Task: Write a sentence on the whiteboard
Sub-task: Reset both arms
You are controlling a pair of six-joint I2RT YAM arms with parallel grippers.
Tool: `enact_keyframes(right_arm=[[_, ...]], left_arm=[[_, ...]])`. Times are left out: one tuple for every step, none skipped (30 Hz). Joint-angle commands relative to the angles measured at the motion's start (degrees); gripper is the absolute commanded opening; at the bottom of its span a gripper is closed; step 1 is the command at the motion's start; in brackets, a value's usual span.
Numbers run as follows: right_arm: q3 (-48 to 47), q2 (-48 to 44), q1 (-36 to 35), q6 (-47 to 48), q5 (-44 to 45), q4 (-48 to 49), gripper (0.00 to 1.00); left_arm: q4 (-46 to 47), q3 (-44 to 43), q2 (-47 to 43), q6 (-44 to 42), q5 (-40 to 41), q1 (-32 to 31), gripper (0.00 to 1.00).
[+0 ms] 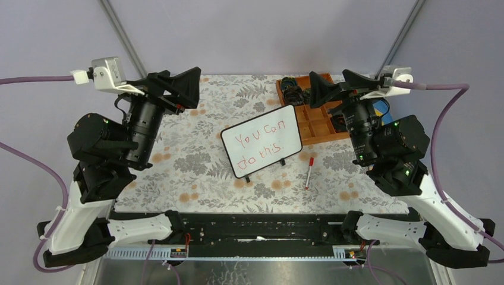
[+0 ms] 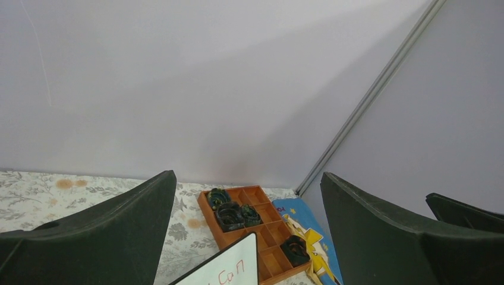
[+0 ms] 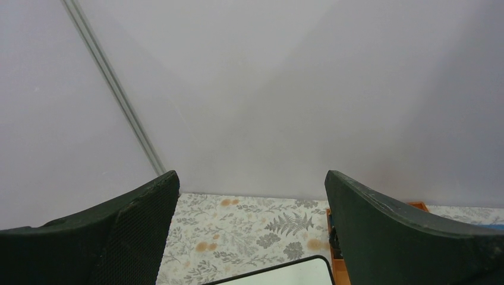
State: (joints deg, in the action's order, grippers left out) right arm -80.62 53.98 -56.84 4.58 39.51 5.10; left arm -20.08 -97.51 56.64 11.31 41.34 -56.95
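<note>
The whiteboard lies tilted in the middle of the floral cloth, black-framed, with the red sentence "You can do this" in two lines. A red-capped marker lies on the cloth just right of the board. My left gripper is open and empty, raised at the back left, away from the board. My right gripper is open and empty, raised over the brown tray. A corner of the board shows in the left wrist view and in the right wrist view.
A brown compartment tray with dark rolled items stands at the back right, also in the left wrist view. A blue picture card lies beside it. Grey walls close the back and sides.
</note>
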Motion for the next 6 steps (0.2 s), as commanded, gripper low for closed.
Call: enact_keyframes(right_arm=[[-2.72,-0.06,0.17,0.01,0.34,2.15,1.0],[-2.85,-0.04,0.09,0.15,0.3,2.19,1.0],[-3.04,0.11,0.13,0.16,0.31,2.27,1.0],[-3.27,0.3,0.14,0.36,0.31,2.28,1.0],[-3.5,0.52,0.17,0.42,0.24,2.28,1.0],[-3.69,0.64,0.12,0.51,0.18,2.24,1.0]], left_arm=[[2.85,0.21,-0.35,0.95,0.76,-0.06,0.99],[2.94,0.3,-0.31,1.1,1.03,-0.01,0.99],[3.08,0.25,-0.25,1.49,1.55,-0.03,0.99],[3.11,0.2,-0.17,1.68,1.8,-0.01,0.99],[3.11,0.26,-0.16,1.46,1.82,-0.01,0.99],[3.05,0.35,-0.26,1.22,1.67,0.0,0.99]])
